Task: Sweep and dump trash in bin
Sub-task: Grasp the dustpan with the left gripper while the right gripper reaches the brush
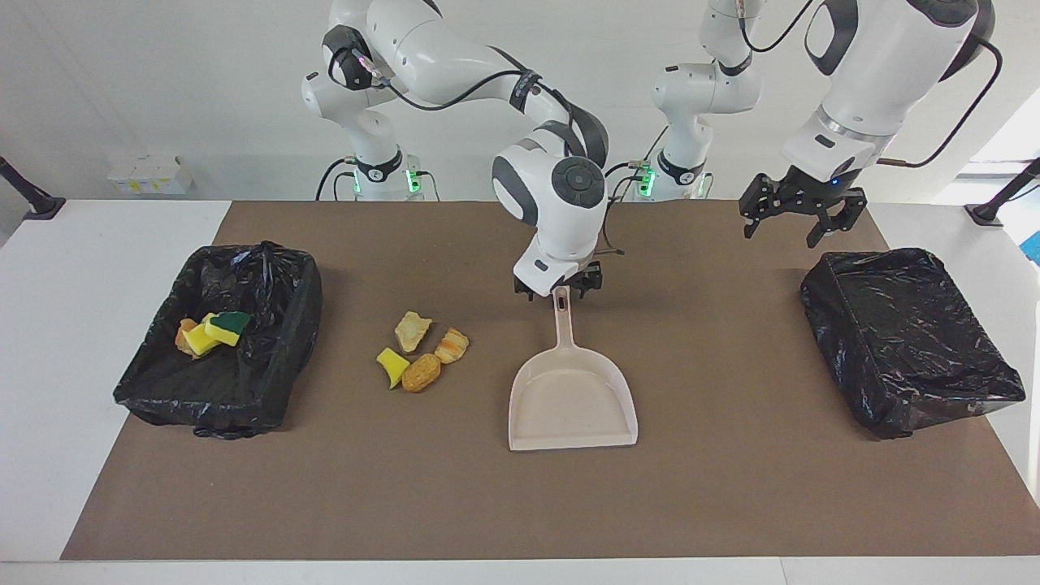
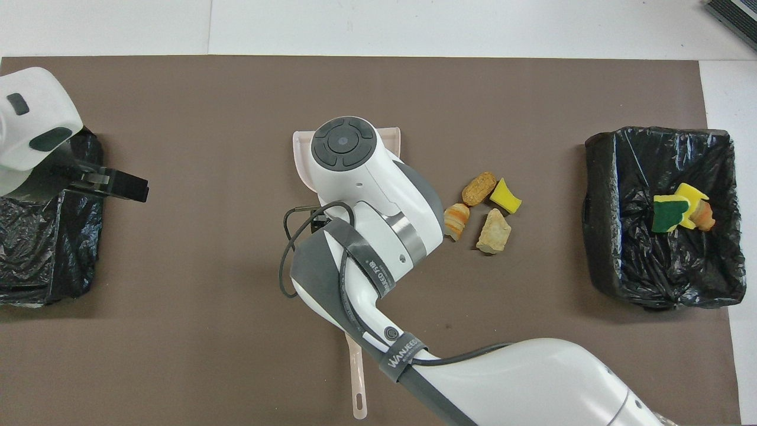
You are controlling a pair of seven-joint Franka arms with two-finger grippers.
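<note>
Facing view, left to right: black-lined bin [image 1: 219, 357] at the right arm's end of the desk [image 1: 731, 487] already holds three scraps [image 1: 210, 331]. Four loose scraps [image 1: 421, 351] lie on the mat between that bin and the beige dustpan [image 1: 571, 398], near but apart from it. Right gripper [image 1: 559, 291] hangs just over the dustpan's handle tip, fingers released, nothing held; dustpan lies flat on the mat. Left gripper [image 1: 790, 219] moves, fingers spread and empty, above the mat by the second black-lined bin [image 1: 906, 337], which looks empty. Step in hand, as judged: dustpan set down between loads. Next move calls for getting the four scraps into the pan, then dumping.
</note>
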